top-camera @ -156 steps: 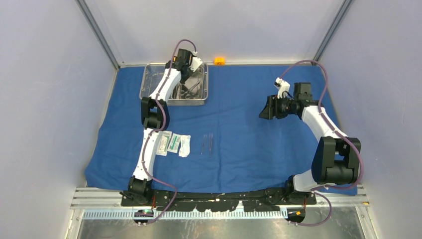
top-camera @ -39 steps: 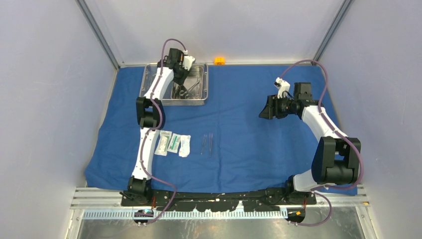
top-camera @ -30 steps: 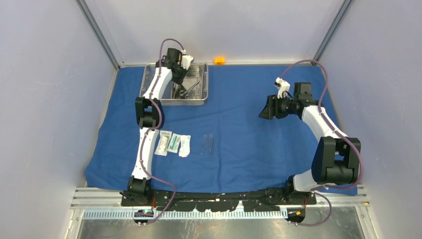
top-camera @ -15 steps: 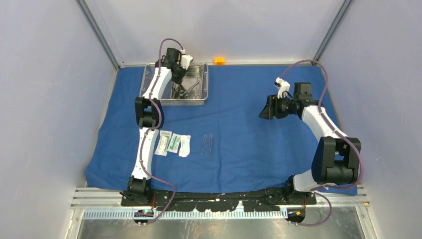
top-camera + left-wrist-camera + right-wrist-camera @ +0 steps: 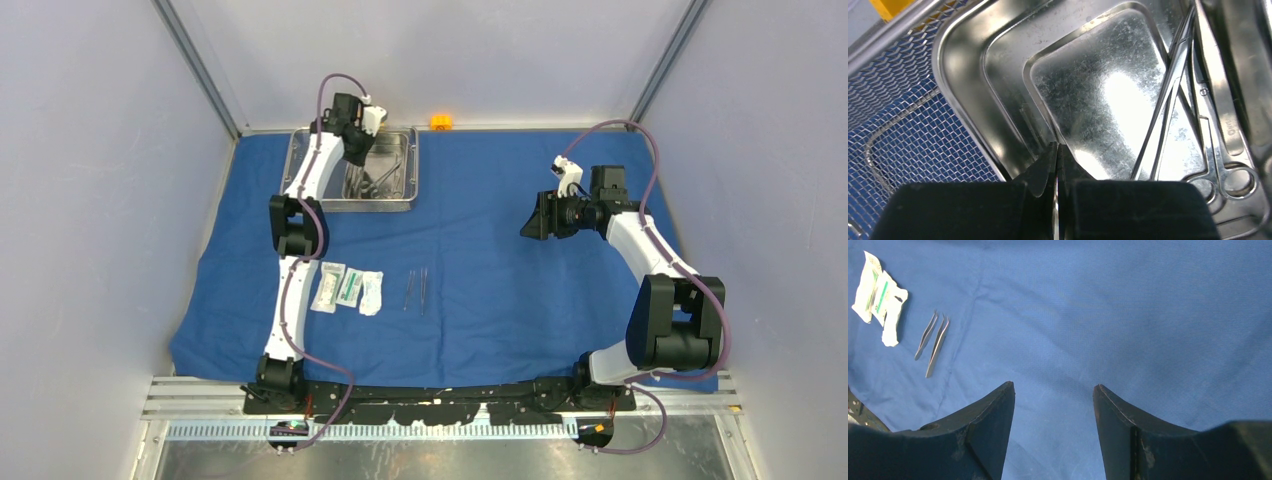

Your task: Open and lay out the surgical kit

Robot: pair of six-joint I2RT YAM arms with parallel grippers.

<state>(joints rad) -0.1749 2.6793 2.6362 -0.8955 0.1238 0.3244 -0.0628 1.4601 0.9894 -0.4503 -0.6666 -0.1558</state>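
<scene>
The blue cloth wrap (image 5: 500, 280) lies spread over the table. At its far left stands the steel mesh basket (image 5: 300, 170) with the smaller steel tray (image 5: 398, 160) inside it. In the left wrist view, scissors (image 5: 1220, 115) and a forceps (image 5: 1163, 105) lie along the right side of the tray (image 5: 1088, 85). My left gripper (image 5: 1056, 146) reaches down into the basket (image 5: 908, 125), shut on the tray's left wall. Three white-green packets (image 5: 347, 288) and two thin forceps (image 5: 416, 290) lie in a row on the cloth. My right gripper (image 5: 1053, 387) hovers open over bare cloth.
A small orange block (image 5: 440, 122) sits just beyond the cloth's far edge, behind the basket. Grey walls enclose the table on three sides. The right arm (image 5: 640, 240) stands over the right half of the cloth, its gripper (image 5: 532, 222) pointing left.
The left gripper has drawn back slightly toward the basket's far left and closed its jaws on the tray's wall. The right arm has not moved.
</scene>
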